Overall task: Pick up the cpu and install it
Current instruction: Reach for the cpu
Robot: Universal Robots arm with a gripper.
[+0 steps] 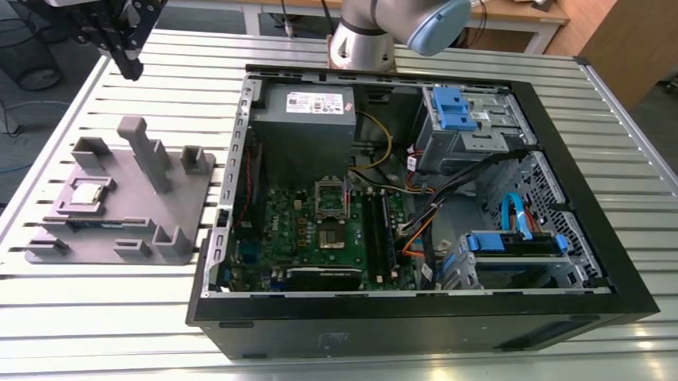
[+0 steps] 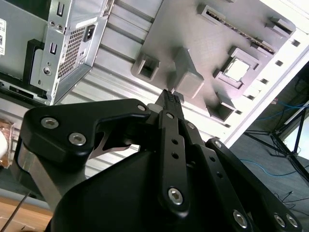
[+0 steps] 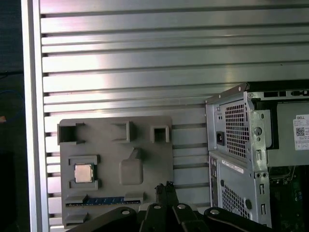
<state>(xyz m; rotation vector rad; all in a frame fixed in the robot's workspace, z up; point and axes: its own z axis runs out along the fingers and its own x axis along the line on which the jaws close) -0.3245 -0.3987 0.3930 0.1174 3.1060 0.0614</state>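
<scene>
The cpu (image 1: pixel 90 193) is a small silvery square lying flat in a recess of the gray fixture (image 1: pixel 159 218), on the table at the exterior view's left. Both wrist views show the cpu (image 2: pixel 237 70) (image 3: pixel 83 173) in its recess. My gripper (image 1: pixel 132 71) hangs high above the table, beyond the fixture's far end and well apart from the cpu. Its black fingers (image 2: pixel 170 99) meet at the tips with nothing between them, so the gripper (image 3: pixel 165 186) is shut and holds nothing. The dark socket (image 1: pixel 330 198) sits on the green motherboard (image 1: pixel 302 238) inside the open computer case.
The open black case (image 1: pixel 424 313) fills the middle and the exterior view's right, with a gray power supply (image 1: pixel 305 107), blue drive brackets (image 1: pixel 450 107) and loose cables. A tall post (image 1: pixel 143 151) and several blocks rise from the fixture. The arm's base (image 1: pixel 366 44) stands behind the case.
</scene>
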